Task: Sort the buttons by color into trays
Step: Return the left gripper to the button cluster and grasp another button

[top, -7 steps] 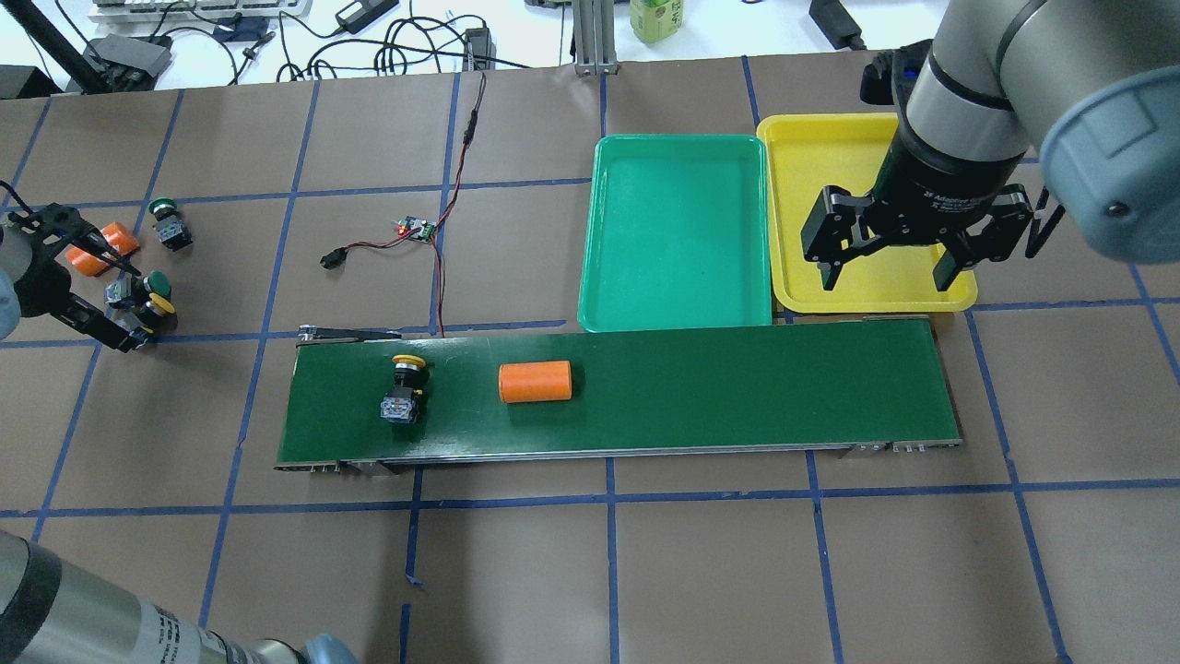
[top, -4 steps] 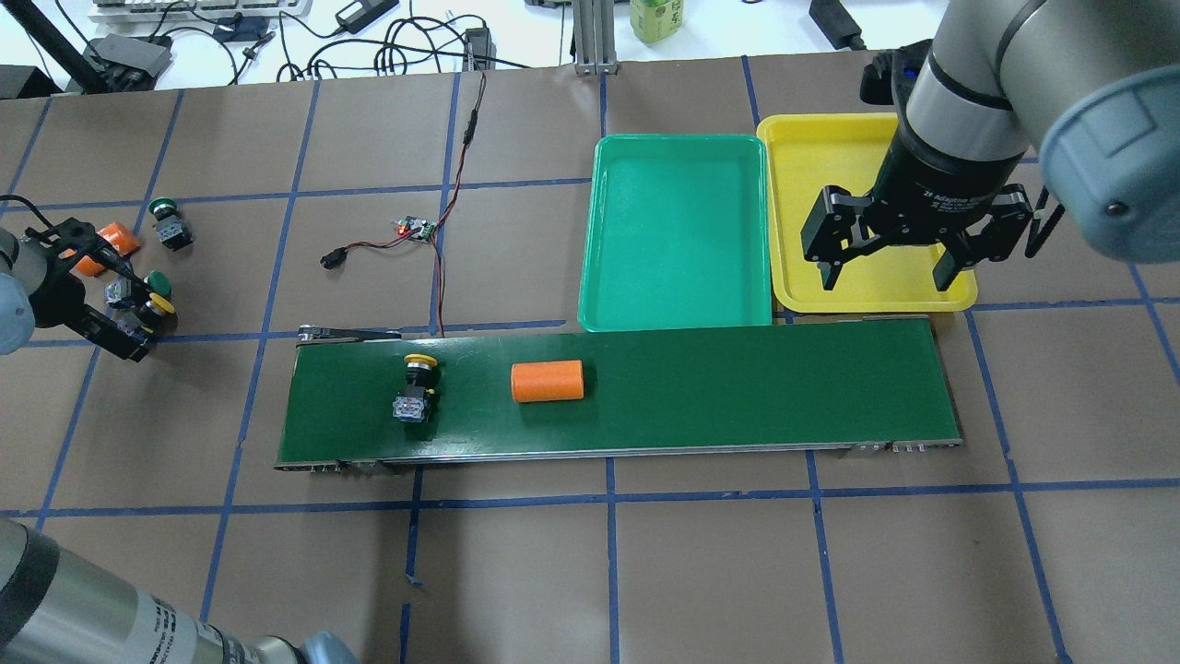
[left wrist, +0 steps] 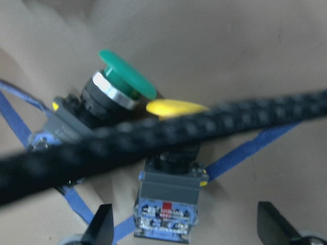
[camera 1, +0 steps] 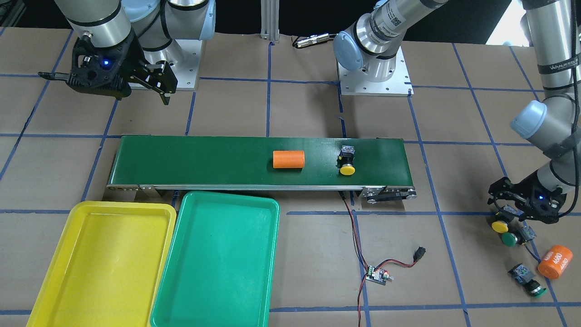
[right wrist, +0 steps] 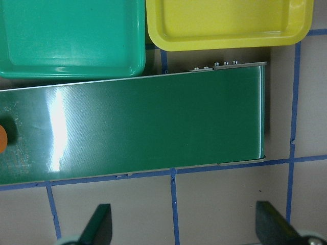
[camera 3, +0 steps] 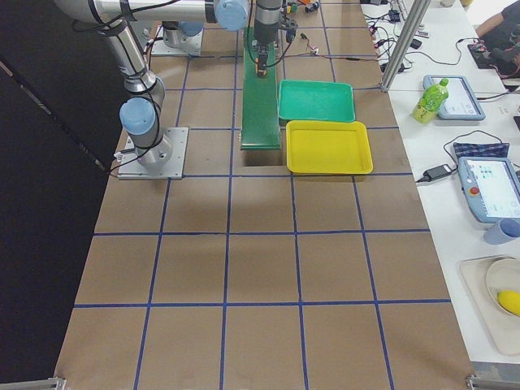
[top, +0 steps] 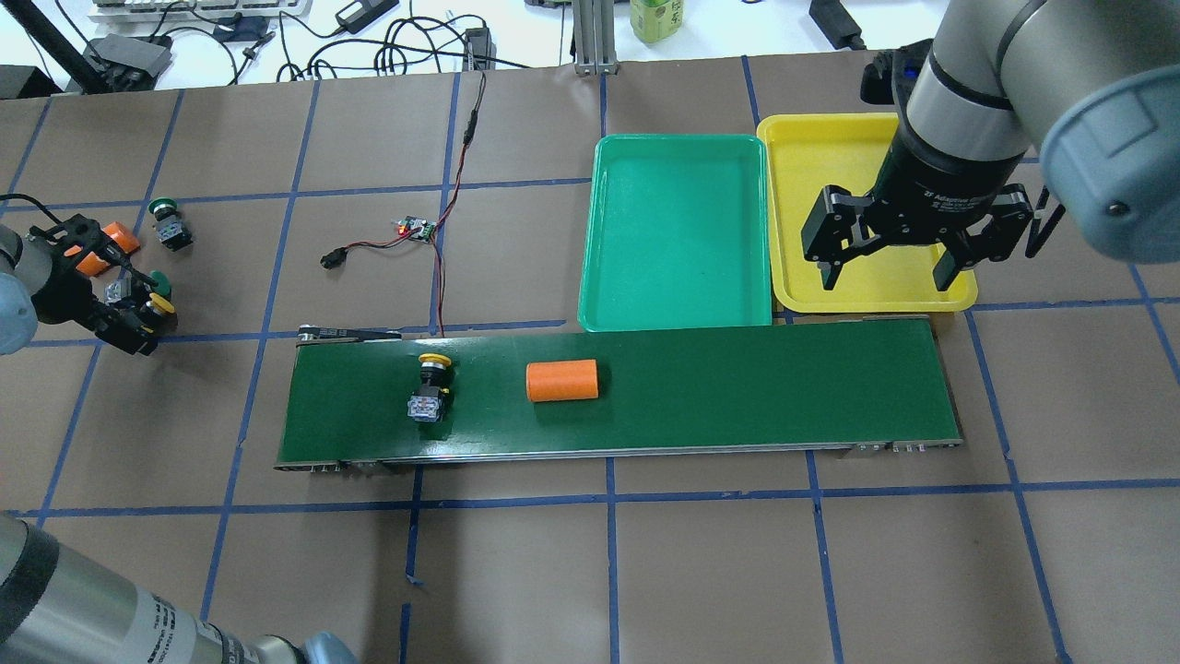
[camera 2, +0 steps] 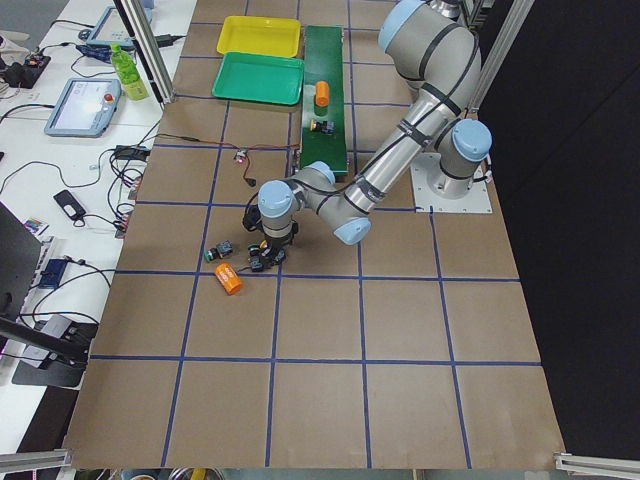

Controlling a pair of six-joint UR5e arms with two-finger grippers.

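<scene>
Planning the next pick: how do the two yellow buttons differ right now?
The belt button lies on the conveyor; the table button lies off it, beside a green button. No gripper is near the belt button; the open left gripper straddles the table button. Both lie on their sides.

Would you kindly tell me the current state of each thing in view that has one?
belt yellow button: lying on its side
table yellow button: on its side, ungripped
adjacent green button: on its side
lone green button: on its side
left tool: open, straddling table yellow button
right tool: open, empty
yellow tray: empty
green tray: empty
</scene>
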